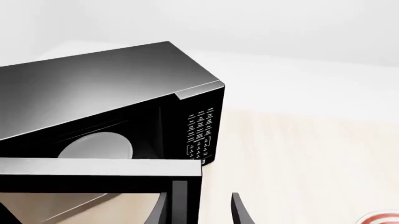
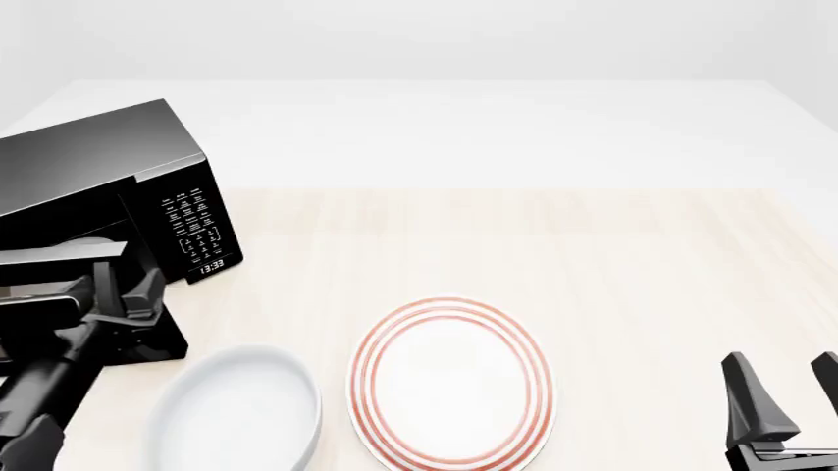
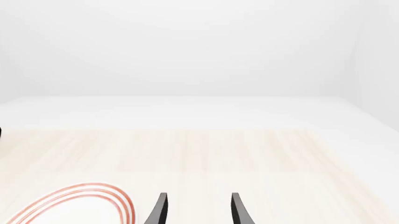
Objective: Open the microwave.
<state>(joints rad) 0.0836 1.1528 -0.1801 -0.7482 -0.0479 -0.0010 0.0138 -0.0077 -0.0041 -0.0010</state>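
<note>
The black microwave stands at the table's left, with its keypad facing the arms. Its door is swung partly open, and the white turntable shows inside. In the left wrist view the vertical bar handle stands between my left gripper's spread fingers, close to one finger. In the front view the left gripper sits at the door's free edge. My right gripper is open and empty at the front right, far from the microwave; it also shows in the right wrist view.
A white plate with red rings lies at the front middle of the table. A white bowl lies to its left, just in front of the left arm. The plate's rim also shows in the right wrist view.
</note>
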